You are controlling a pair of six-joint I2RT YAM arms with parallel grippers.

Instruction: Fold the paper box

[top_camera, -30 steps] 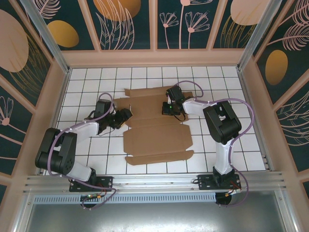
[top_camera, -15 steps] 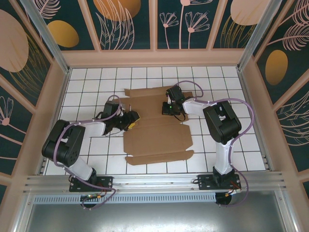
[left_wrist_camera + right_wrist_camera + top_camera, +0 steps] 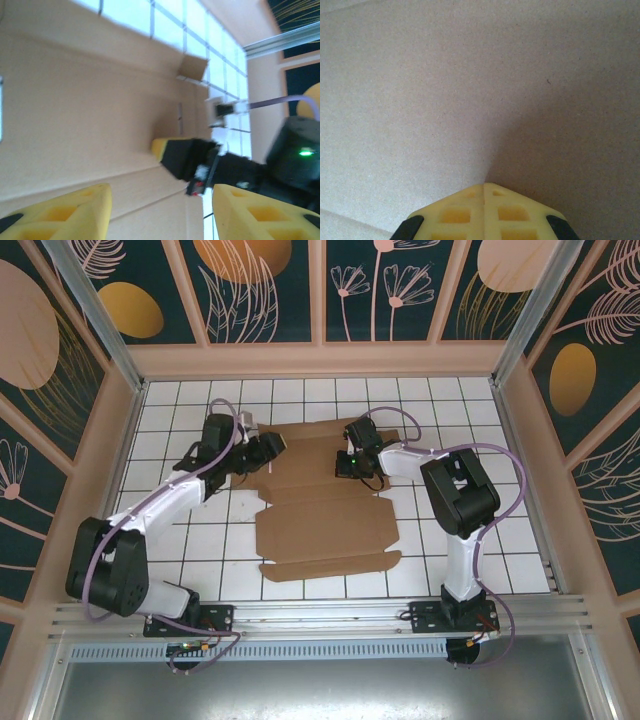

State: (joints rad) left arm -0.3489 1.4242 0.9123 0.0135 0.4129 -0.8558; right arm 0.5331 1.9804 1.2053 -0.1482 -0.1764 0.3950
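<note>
The fold has barely begun. The paper box (image 3: 325, 525) is a flat die-cut sheet of brown cardboard lying at the middle of the table (image 3: 195, 545). Its creases are visible, but no wall stands up. In the left wrist view one small tab (image 3: 192, 67) at the sheet's far edge looks tilted up. Raising the sides, tucking the flaps and closing the box all appear left to do.

The right gripper (image 3: 347, 464) sits at about 1 o'clock on the sheet, its fingers (image 3: 470, 212) clenched together with nothing between them and the tip pressed against the cardboard. The left gripper (image 3: 268, 448) hovers at about 10 o'clock over the sheet's far left corner. Its fingers (image 3: 75, 212) are released and apart, holding nothing.

The table is white with a dark grid of squares and has an aluminium rail (image 3: 320, 615) at 6 o'clock. Dark teal wall panels (image 3: 270, 290) with pale botanical drawings and orange ovals enclose the other three sides.
</note>
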